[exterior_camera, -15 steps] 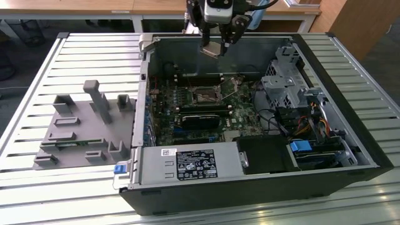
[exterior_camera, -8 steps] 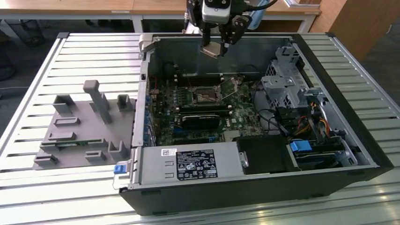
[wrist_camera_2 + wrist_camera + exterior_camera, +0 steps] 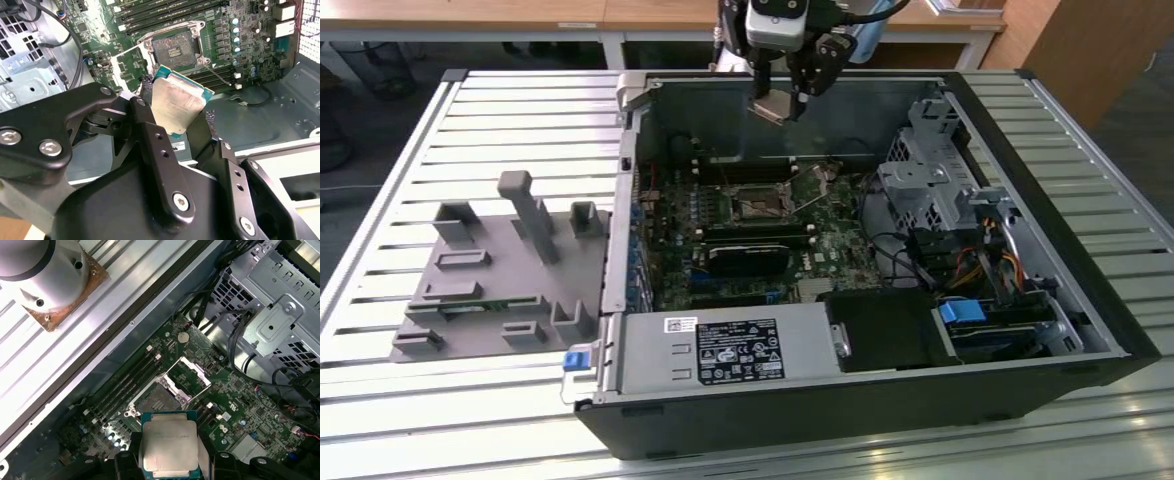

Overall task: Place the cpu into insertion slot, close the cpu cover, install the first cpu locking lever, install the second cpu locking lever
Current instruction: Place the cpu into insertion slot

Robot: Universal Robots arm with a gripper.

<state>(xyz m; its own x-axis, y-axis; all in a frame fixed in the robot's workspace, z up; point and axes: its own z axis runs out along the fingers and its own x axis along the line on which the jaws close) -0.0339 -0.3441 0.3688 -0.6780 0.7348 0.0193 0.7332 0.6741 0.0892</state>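
My gripper (image 3: 783, 100) hangs above the open computer case, shut on the cpu (image 3: 774, 106), a flat square chip with a dull silver top. In both wrist views the cpu (image 3: 177, 100) (image 3: 167, 445) sits tilted between the black fingers (image 3: 150, 130), off the board. Below it the insertion slot (image 3: 174, 48) (image 3: 156, 399) (image 3: 757, 205) lies bare on the green motherboard. The cpu cover (image 3: 127, 62) (image 3: 188, 374) is swung open beside the slot. A thin locking lever (image 3: 217, 75) stands loose next to the slot.
Black memory sticks (image 3: 747, 235) lie close beside the slot. A metal drive cage (image 3: 921, 180) with cables fills the case at the exterior view's right, and a power supply (image 3: 720, 350) sits at its near side. A grey fixture block (image 3: 494, 270) rests on the slatted table at the exterior view's left.
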